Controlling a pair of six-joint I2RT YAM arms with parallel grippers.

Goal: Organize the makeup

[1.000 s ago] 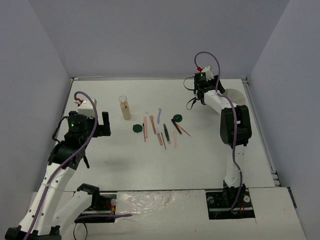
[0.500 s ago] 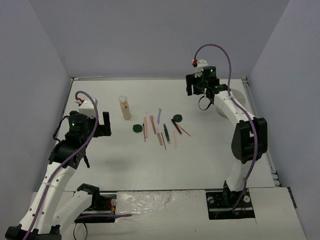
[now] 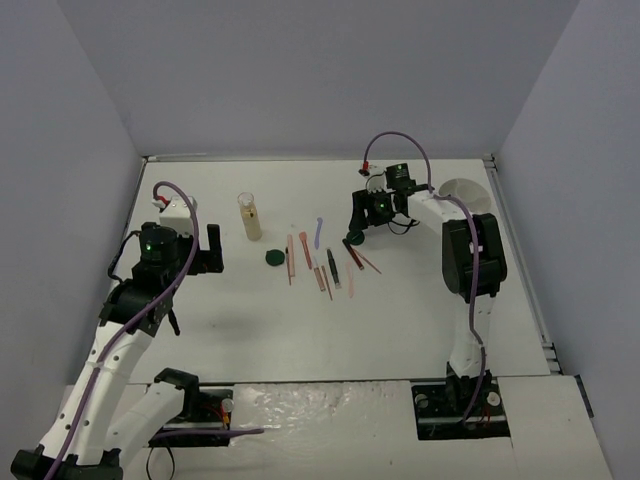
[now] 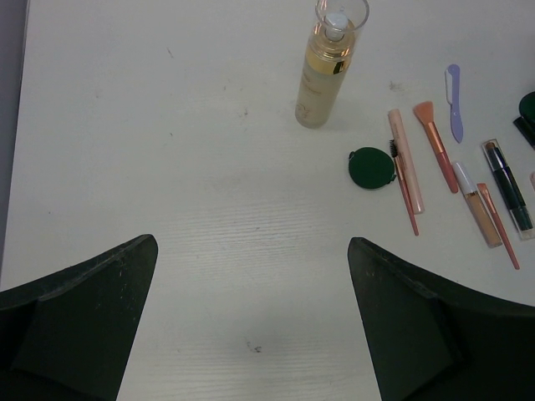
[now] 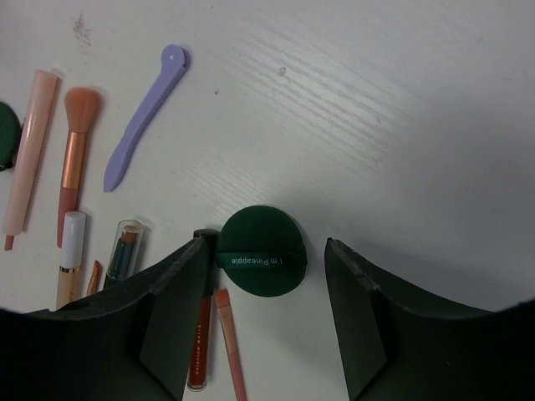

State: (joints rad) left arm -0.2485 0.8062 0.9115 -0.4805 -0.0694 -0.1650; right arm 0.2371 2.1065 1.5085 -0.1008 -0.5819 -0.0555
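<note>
"I'm Pineapple", pale lettering, on the band of the dark green round disc point(image 5: 262, 242)

Makeup sticks point(image 4: 436, 150), green discs point(image 4: 371, 168), upright bottle point(image 4: 323, 79) — loosely clustered
</note>
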